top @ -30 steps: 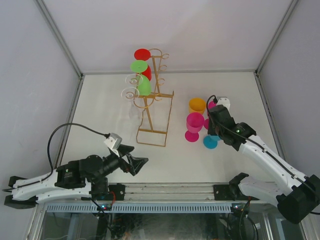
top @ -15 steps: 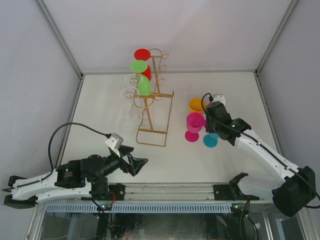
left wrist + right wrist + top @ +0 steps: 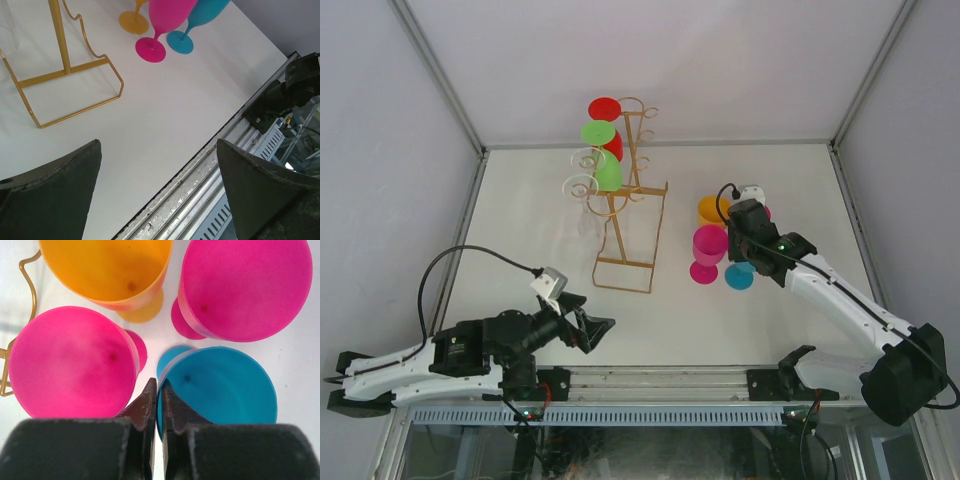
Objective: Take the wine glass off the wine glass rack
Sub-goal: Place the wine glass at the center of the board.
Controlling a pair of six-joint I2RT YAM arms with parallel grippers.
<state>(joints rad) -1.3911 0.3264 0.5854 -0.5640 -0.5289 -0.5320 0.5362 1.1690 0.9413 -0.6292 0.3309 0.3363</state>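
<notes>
The gold wine glass rack (image 3: 630,215) stands at the back centre, and its loop base (image 3: 75,70) shows in the left wrist view. On its left hooks hang a red wine glass (image 3: 605,108), a green one (image 3: 597,132) and clear ones (image 3: 582,185). To the rack's right, my right gripper (image 3: 158,381) is shut on the rim of a blue wine glass (image 3: 225,390), one finger inside the bowl and one outside. That glass's foot (image 3: 181,41) is at table level. My left gripper (image 3: 158,145) hangs open and empty near the front edge.
Around the blue glass stand a magenta glass (image 3: 710,243), an orange glass (image 3: 713,209) and a second pink glass (image 3: 245,287), all close together. The table's metal front rail (image 3: 235,165) runs just beyond my left fingers.
My right arm has shifted slightly back and left, and the blue glass has moved a little with it. The left arm has barely moved.
</notes>
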